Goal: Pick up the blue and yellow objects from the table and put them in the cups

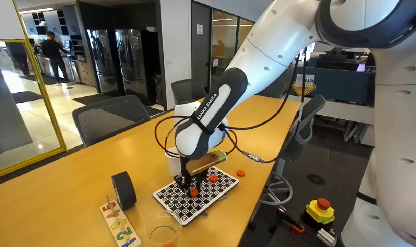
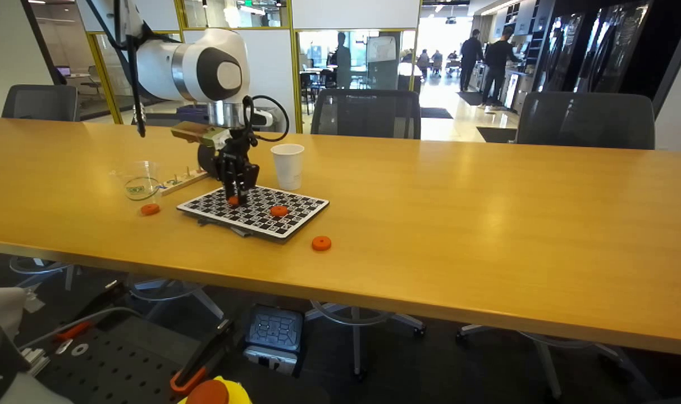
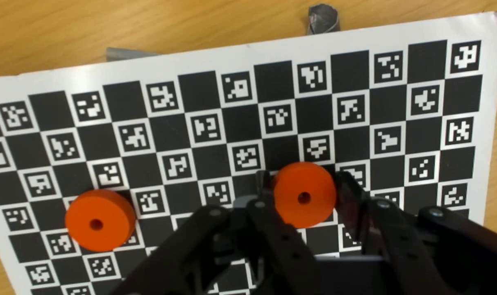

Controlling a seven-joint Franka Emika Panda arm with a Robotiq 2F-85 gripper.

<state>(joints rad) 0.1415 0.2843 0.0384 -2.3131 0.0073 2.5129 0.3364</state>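
Observation:
Several small orange-red discs show. My gripper [image 3: 302, 179] is down at the checkered board, fingers shut on a disc [image 3: 305, 211] that rests on it; this disc also shows in both exterior views [image 1: 193, 192] [image 2: 233, 200]. A second disc [image 3: 100, 223] lies beside it on the board. Another disc [image 1: 240, 173] lies on the table [image 2: 458, 241] off the board's end. One more disc [image 2: 150, 209] lies by the clear cup [image 2: 142, 189]. The white paper cup [image 2: 288, 168] stands upright behind the board, partly hidden by the arm in an exterior view [image 1: 173, 165]. No loose blue piece shows.
The checkered board [image 1: 173, 200] lies under the gripper, with grey tape pieces [image 3: 324, 18] at its edge. A black roll [image 1: 124, 190] and a wooden strip with coloured numbers [image 1: 120, 224] are near the clear cup. Black cables [image 1: 166, 137] loop around the wrist.

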